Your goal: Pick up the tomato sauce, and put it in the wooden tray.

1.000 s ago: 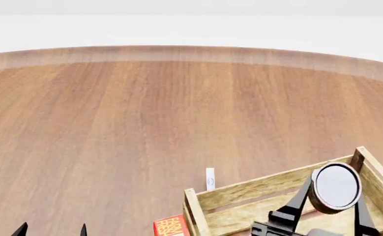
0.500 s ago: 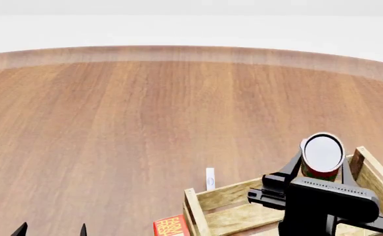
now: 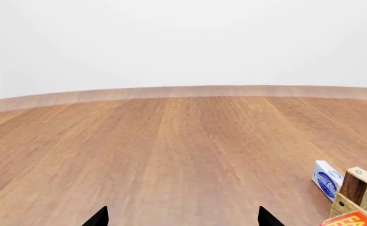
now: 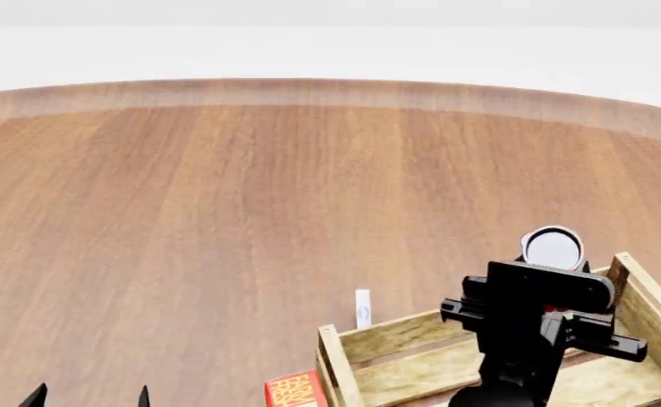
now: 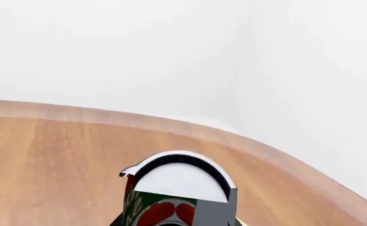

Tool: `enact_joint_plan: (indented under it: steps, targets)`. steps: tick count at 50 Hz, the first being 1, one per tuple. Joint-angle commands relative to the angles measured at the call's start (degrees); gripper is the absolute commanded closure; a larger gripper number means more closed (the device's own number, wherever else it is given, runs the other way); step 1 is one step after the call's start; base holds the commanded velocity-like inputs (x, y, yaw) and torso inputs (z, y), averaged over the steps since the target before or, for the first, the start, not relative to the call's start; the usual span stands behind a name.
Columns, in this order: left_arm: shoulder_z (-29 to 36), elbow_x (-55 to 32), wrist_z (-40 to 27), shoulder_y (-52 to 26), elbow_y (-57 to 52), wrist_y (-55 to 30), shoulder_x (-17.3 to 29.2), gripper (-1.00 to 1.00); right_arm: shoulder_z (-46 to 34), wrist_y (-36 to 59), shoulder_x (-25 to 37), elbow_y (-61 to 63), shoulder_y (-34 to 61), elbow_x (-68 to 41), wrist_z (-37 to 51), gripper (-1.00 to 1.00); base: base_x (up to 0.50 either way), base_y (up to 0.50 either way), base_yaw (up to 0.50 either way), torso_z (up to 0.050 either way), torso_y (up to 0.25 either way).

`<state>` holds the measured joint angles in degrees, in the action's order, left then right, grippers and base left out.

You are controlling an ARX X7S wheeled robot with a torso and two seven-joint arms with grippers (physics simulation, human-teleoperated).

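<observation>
Gripped the tomato sauce (image 4: pixel 553 248) in the right gripper's (image 4: pixel 547 292) closed jaws and, within the last second, lifted and carried it back toward the far rail of the wooden tray (image 4: pixel 421 331), so lowering remained. Left gripper (image 3: pixel 183 217) idle near the bench (image 4: pixel 251 212), jaws parted.

The can (image 4: pixel 553 248) in my right gripper (image 4: pixel 546 298) has a smooth, pale metal-looking top and a glossy printed paper label. My gripper is matt black. The crate (image 4: pixel 415 332) is rough, pale wood with darker corner posts, on a smooth wood-grain floor (image 4: pixel 251 203).
</observation>
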<state>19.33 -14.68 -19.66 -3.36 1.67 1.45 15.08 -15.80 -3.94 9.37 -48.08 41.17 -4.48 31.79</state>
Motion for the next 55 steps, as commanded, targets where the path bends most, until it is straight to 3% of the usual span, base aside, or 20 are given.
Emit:
enact_joint_plan:
  steps: [1,55]
  targets:
    - [0.2,-0.2,-0.2,0.0,0.0,0.1,0.2,-1.0,-0.4,-9.9,-2.8,-23.1,8.8,2.0,-0.5,1.0,0.0,0.0,0.0,0.0,0.0]
    - [0.9,-0.9,-1.3,0.0,-0.4,0.2,0.8,-1.0,3.1,-1.7,-3.8,-26.9,6.4,4.6,-2.6,1.0,0.0,0.0,0.0,0.0,0.0]
